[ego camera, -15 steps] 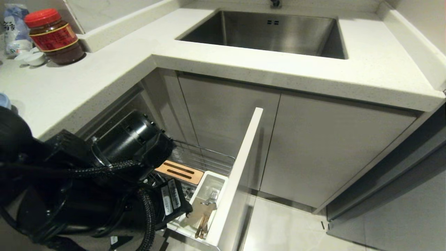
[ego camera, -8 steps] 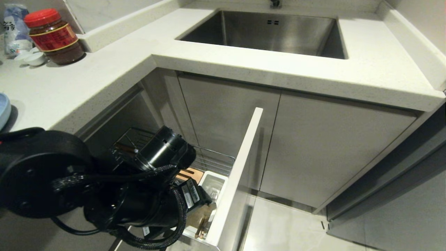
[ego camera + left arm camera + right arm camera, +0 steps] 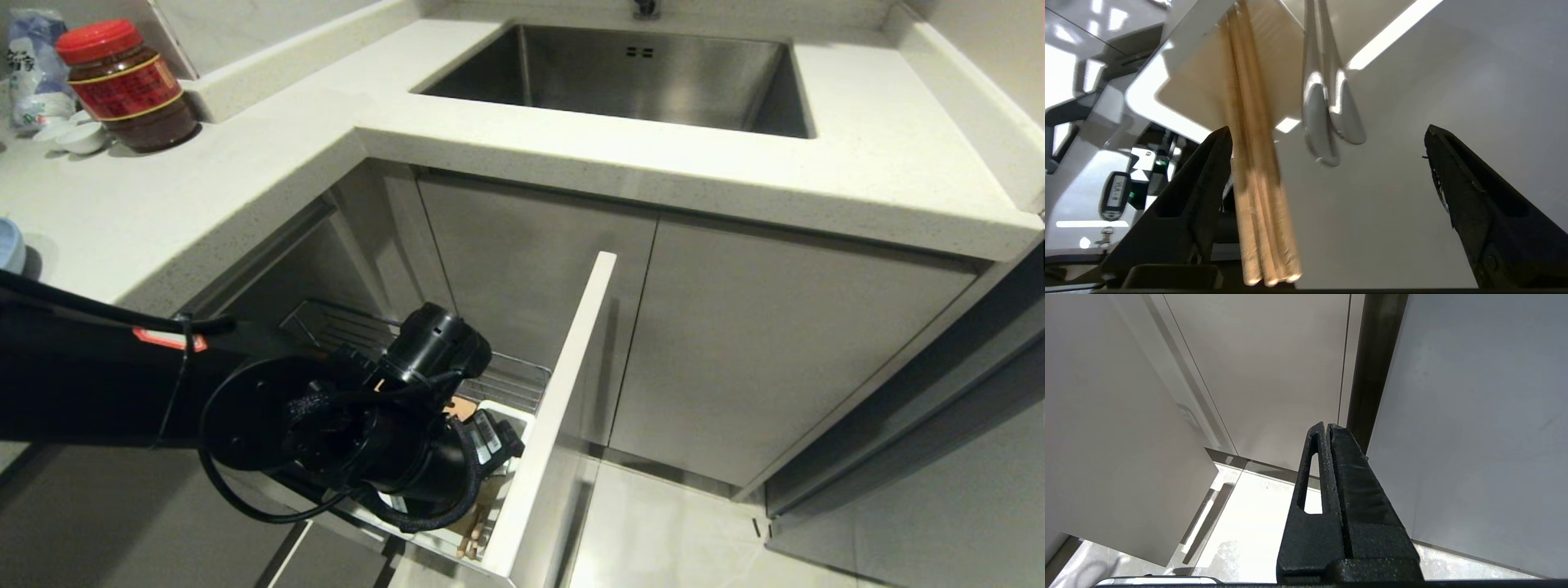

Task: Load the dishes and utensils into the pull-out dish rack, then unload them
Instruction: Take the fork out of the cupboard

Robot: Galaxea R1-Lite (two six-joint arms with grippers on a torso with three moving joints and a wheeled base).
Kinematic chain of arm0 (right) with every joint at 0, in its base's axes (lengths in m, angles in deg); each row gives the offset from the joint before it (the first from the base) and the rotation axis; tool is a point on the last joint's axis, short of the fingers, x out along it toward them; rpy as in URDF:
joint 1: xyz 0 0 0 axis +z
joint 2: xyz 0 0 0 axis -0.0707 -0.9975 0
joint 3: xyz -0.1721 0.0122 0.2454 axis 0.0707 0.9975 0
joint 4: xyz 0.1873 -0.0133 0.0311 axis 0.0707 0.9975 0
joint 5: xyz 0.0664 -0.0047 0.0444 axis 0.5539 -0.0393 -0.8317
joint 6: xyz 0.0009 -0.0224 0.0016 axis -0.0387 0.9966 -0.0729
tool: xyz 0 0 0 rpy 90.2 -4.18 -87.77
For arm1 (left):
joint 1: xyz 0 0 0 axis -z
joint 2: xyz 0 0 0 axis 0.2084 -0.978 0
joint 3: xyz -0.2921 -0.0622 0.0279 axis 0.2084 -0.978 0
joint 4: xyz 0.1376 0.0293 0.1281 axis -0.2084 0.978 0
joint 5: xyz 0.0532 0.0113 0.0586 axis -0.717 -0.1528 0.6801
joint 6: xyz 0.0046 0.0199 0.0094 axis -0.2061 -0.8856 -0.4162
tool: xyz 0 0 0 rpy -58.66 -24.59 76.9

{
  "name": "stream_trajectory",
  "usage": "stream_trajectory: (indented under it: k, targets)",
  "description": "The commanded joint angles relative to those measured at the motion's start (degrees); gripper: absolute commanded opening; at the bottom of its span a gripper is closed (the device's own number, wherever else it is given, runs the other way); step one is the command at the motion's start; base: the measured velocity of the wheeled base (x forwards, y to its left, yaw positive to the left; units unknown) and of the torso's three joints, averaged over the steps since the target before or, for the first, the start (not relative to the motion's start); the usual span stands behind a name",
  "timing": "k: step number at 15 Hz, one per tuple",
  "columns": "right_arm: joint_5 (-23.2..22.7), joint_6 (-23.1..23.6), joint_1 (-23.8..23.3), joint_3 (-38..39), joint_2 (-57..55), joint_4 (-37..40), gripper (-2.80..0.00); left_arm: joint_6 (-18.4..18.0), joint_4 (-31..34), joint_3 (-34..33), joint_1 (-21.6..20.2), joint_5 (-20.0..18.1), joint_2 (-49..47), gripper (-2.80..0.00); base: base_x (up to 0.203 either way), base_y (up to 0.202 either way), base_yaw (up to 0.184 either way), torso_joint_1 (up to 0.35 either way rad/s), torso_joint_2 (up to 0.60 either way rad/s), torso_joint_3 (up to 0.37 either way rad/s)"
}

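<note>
The pull-out dish rack (image 3: 510, 382) stands open below the counter, its white panel front (image 3: 571, 384) toward the floor. My left arm (image 3: 408, 457) reaches down into it and hides most of the white utensil bin (image 3: 510, 420). In the left wrist view my left gripper (image 3: 1327, 130) is open wide. The chopsticks (image 3: 1253, 183) lean in the bin (image 3: 1180, 81) close beside one finger (image 3: 1208, 171). The fork's silver handle (image 3: 1316, 134) hangs between the fingers, untouched. Chopstick ends (image 3: 472, 541) peek out below the wrist. A light-blue plate edge (image 3: 10, 245) shows on the counter. My right gripper (image 3: 1327, 426) is shut and parked.
A steel sink (image 3: 620, 77) is set in the pale counter (image 3: 245, 155). A red-lidded jar (image 3: 126, 86) and small white saucers (image 3: 77, 137) stand at the back left. Grey cabinet doors (image 3: 775, 351) and tiled floor (image 3: 678, 531) lie right of the rack.
My left arm has swung lower and to the right, deeper over the utensil bin, and its wrist now covers the wooden strip and most of the bin.
</note>
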Motion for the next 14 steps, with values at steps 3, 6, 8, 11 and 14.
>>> stream_trajectory:
  k: [3,6,8,11,14]
  targets:
    - [-0.01,-0.01,0.01,1.49,0.04,-0.03,-2.80,0.47,-0.67,1.51,-1.09,-1.37,-1.00,0.00,0.000,0.000,0.000,0.000,0.00,0.000]
    - [-0.01,-0.01,0.01,1.49,0.04,-0.06,-2.80,0.39,-2.60,1.60,-1.73,-1.45,-1.65,0.00,0.000,0.000,0.000,0.000,0.00,0.000]
    - [-0.01,-0.01,0.01,1.49,0.04,-0.06,-2.80,0.31,-3.29,1.60,-2.32,-1.45,-2.49,0.00,0.000,0.000,0.000,0.000,0.00,0.000]
    - [-0.01,-0.01,0.01,1.49,0.04,-0.06,-2.80,-0.65,-3.22,1.68,-2.26,-1.49,-2.83,-2.80,0.000,0.000,0.000,0.000,0.00,0.000]
    - [-0.01,-0.01,0.01,1.49,0.04,-0.05,-2.80,-0.67,-3.28,1.62,-2.17,-1.48,-2.78,-2.80,0.000,0.000,0.000,0.000,0.00,0.000]
